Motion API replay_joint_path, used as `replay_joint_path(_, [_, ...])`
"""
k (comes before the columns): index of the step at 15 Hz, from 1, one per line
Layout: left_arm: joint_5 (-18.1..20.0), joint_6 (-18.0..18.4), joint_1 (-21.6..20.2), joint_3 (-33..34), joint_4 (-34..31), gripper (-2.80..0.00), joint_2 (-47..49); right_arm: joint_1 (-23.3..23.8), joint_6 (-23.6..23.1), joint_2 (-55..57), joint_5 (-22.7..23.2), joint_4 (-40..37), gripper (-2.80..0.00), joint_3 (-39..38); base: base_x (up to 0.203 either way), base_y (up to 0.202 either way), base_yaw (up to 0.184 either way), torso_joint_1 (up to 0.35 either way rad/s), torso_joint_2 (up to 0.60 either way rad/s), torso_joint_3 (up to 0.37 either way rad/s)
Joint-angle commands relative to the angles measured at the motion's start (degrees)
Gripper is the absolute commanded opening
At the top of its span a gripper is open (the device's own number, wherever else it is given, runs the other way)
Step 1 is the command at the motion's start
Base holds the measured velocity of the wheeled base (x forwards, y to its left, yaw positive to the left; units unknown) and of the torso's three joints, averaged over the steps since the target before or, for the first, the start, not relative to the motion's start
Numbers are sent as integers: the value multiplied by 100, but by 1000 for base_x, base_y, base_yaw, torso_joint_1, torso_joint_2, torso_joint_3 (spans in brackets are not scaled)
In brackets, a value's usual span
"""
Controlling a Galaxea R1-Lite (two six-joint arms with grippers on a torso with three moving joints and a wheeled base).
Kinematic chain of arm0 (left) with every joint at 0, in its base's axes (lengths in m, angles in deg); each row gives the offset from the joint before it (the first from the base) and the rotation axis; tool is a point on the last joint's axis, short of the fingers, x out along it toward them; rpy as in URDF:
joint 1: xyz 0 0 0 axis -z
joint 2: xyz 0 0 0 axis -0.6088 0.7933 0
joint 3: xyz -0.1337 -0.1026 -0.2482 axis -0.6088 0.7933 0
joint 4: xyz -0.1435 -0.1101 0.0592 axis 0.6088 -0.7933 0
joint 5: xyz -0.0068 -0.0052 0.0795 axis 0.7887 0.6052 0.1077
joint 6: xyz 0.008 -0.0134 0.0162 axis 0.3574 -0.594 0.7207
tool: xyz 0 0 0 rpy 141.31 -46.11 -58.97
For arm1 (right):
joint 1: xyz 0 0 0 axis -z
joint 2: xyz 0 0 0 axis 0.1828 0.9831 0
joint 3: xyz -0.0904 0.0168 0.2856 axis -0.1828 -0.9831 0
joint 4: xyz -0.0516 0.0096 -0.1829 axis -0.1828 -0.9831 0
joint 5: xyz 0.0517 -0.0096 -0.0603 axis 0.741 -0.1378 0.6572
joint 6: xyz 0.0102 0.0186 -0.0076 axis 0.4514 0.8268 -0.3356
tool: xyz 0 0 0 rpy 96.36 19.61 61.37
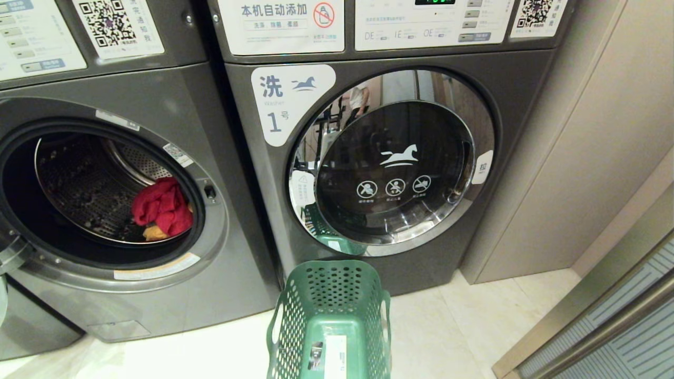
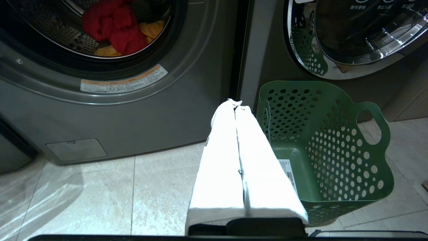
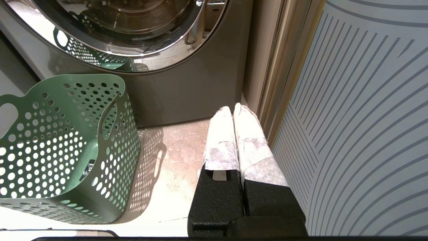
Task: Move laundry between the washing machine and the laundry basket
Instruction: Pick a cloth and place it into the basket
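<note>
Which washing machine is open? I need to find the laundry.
The left washing machine: its drum is exposed, with red cloth inside. The machine labelled 1 has its glass door shut.

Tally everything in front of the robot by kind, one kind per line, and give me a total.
Washing machines: 2, the open one and the shut one labelled 1
Laundry baskets: 1, green and holding no clothes
Garments in the open drum: 2 visible, a red cloth and an orange-yellow piece
Grippers: 2, left gripper and right gripper, both shut
Total: 7
</note>
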Motion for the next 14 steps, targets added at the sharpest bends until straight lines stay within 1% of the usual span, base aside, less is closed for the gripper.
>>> replay_joint_path(1, [0,-2,0,12,0,-280,-2,-1,0,7,-1,1,-280,0,0,0,0,0,0,0])
replay_joint_path(14, [0,-2,0,9,3,-280,-2,-1,0,7,-1,1,-280,0,0,0,0,0,0,0])
